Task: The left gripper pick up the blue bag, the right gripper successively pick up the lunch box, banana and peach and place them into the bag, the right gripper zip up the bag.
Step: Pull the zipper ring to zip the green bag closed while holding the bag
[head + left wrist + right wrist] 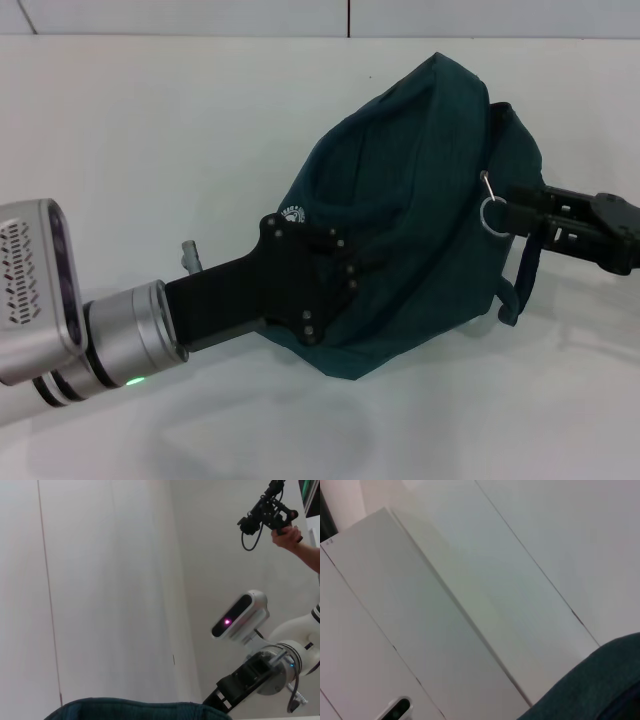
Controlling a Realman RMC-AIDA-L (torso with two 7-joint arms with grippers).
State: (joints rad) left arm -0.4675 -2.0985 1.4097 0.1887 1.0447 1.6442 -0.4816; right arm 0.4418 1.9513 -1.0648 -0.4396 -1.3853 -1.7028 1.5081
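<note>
**Operator:** Where the head view looks down on the white surface (150,150), what do we record for the blue bag (420,200)?

**Technician:** We record the blue bag standing bulged at centre right, its white round logo (293,212) facing the left side. The left tool (330,275) reaches in from the lower left on its silver wrist (130,340), green light lit, and its black fingers (345,262) press against the bag's near wall. They are pinching fabric.

**Operator:** And the right tool (518,212)?

**Technician:** We see it enter from the right edge, fingers partly open at the metal ring pull (492,212) at the bag's right end. A handle loop (522,275) hangs just below it.

**Operator:** Wrist views?

**Technician:** We see teal fabric at one frame edge in each (135,709) (600,680).
</note>
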